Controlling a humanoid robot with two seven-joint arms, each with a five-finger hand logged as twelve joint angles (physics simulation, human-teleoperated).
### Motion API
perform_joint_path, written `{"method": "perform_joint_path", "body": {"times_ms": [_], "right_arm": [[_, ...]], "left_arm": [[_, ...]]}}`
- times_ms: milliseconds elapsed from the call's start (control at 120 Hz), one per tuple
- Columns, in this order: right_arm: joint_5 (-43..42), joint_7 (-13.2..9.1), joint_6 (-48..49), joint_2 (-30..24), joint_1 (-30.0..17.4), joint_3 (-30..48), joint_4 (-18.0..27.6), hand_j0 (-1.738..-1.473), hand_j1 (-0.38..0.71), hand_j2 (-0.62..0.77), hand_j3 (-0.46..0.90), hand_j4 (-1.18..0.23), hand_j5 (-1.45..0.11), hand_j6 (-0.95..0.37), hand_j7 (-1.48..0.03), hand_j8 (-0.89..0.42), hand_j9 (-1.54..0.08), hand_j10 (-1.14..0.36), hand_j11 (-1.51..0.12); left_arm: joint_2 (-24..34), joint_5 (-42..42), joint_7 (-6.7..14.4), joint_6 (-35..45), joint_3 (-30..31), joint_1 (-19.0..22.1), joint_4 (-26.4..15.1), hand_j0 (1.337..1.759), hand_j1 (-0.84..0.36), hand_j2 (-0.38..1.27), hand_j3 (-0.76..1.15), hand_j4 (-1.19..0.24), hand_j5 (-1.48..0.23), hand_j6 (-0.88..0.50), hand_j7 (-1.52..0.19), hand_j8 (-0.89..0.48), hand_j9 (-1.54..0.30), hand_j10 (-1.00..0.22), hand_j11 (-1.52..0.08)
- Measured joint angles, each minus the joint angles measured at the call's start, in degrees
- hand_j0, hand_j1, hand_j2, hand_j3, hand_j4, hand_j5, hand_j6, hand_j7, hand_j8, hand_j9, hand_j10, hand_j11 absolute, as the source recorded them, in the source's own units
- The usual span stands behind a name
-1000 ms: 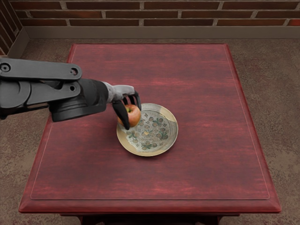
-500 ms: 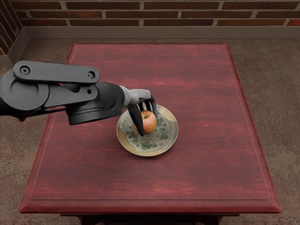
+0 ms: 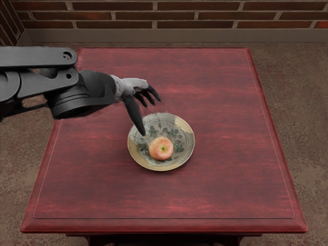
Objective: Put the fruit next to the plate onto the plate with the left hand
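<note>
On plate (image 3: 190, 139), apple (image 3: 161, 148), left hand (image 3: 135, 95) apart, upper-left

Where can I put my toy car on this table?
The table is bare right of the plate and along the front edge. It is crowded up left, where the open left hand hangs by the plate's rim; the apple sits on the plate.

Dark grey bulky left arm (image 3: 56, 87), round joint screws, light grey wrist, left hand (image 3: 137, 100) with slender black fingers (image 3: 136, 117)
</note>
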Motion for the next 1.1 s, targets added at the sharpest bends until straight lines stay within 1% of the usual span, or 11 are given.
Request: {"method": "perform_joint_path", "body": {"times_ms": [108,158,208,267,383,467,542,617,742,858,1100], "right_arm": [[0.0,0.0,0.0,0.0,0.1,0.0,0.0,-1.658,-0.31,-0.01,0.00,-0.03,-0.05,-0.03,-0.05,-0.03,-0.05,-0.03,-0.05],[0.0,0.0,0.0,0.0,0.2,0.0,0.0,-1.658,-0.31,-0.01,0.00,-0.03,-0.05,-0.03,-0.05,-0.03,-0.05,-0.03,-0.05],[0.0,0.0,0.0,0.0,0.2,0.0,0.0,-1.658,-0.31,-0.01,0.00,-0.03,-0.05,-0.03,-0.05,-0.03,-0.05,-0.03,-0.05],[0.0,-0.1,0.0,0.0,0.2,0.0,0.0,-1.658,-0.31,-0.01,0.00,-0.03,-0.05,-0.03,-0.05,-0.03,-0.05,-0.03,-0.05],[0.0,-0.1,0.0,0.0,0.2,0.0,0.0,-1.658,-0.31,-0.01,0.00,-0.03,-0.05,-0.03,-0.05,-0.03,-0.05,-0.03,-0.05],[0.0,-0.1,0.0,0.0,0.2,0.0,0.1,-1.658,-0.31,-0.01,0.00,-0.03,-0.05,-0.03,-0.05,-0.03,-0.05,-0.03,-0.05],[0.0,-0.1,0.0,0.0,0.2,0.0,0.1,-1.658,-0.31,-0.01,0.00,-0.03,-0.05,-0.03,-0.05,-0.03,-0.05,-0.03,-0.05],[0.0,-0.1,0.0,0.0,0.3,0.0,0.1,-1.658,-0.31,-0.01,0.00,-0.03,-0.05,-0.03,-0.05,-0.03,-0.05,-0.03,-0.05],[0.0,-0.1,0.0,0.0,0.3,0.0,0.1,-1.658,-0.31,-0.01,0.00,-0.03,-0.05,-0.03,-0.05,-0.03,-0.05,-0.03,-0.05],[0.0,-0.1,0.0,0.0,0.3,0.0,0.1,-1.658,-0.31,-0.01,0.00,-0.03,-0.05,-0.03,-0.05,-0.03,-0.05,-0.03,-0.05],[0.0,-0.1,0.0,0.0,0.3,0.0,0.1,-1.658,-0.31,-0.01,0.00,-0.03,-0.05,-0.03,-0.05,-0.03,-0.05,-0.03,-0.05]], "left_arm": [[6.5,-2.6,0.0,-6.2,-4.1,0.8,-0.2,1.658,0.03,0.07,0.00,-0.27,-0.37,-0.26,-0.37,-0.26,-0.37,-0.28,-0.37],[9.2,-3.8,0.0,-9.8,-6.3,2.7,-0.2,1.658,0.03,0.06,0.00,-0.27,-0.36,-0.26,-0.36,-0.26,-0.36,-0.28,-0.36],[12.6,-5.2,0.0,-14.0,-9.3,6.0,-0.3,1.658,0.03,0.06,0.00,-0.26,-0.35,-0.26,-0.35,-0.26,-0.35,-0.27,-0.35],[15.8,-6.3,0.0,-19.1,-13.9,11.3,-0.2,1.658,0.04,0.06,0.00,-0.26,-0.35,-0.26,-0.35,-0.26,-0.35,-0.27,-0.35],[18.8,-7.3,0.0,-28.7,-24.8,20.8,-0.1,1.658,0.04,0.06,0.00,-0.26,-0.34,-0.26,-0.34,-0.26,-0.34,-0.26,-0.34],[20.6,-8.3,0.0,-34.2,-31.8,25.9,0.1,1.658,0.04,0.05,0.00,-0.26,-0.34,-0.26,-0.34,-0.26,-0.34,-0.26,-0.33],[21.8,-11.9,0.0,-37.4,-35.9,26.9,1.6,1.658,0.04,0.05,0.00,-0.26,-0.33,-0.25,-0.33,-0.25,-0.33,-0.26,-0.33],[22.6,-15.4,0.0,-39.0,-37.9,29.3,3.0,1.658,0.05,0.05,0.00,-0.25,-0.33,-0.25,-0.33,-0.25,-0.33,-0.26,-0.33],[23.2,-19.1,0.0,-40.0,-39.3,31.3,5.2,1.658,0.05,0.05,0.00,-0.25,-0.33,-0.25,-0.33,-0.25,-0.33,-0.25,-0.33],[24.8,-21.2,0.0,-40.3,-39.7,34.9,9.6,1.658,0.05,0.05,0.00,-0.25,-0.33,-0.25,-0.33,-0.25,-0.33,-0.25,-0.33],[24.8,-24.5,0.0,-40.4,-40.2,35.8,15.4,1.658,0.05,0.05,0.00,-0.25,-0.33,-0.25,-0.33,-0.25,-0.33,-0.25,-0.33]]}}
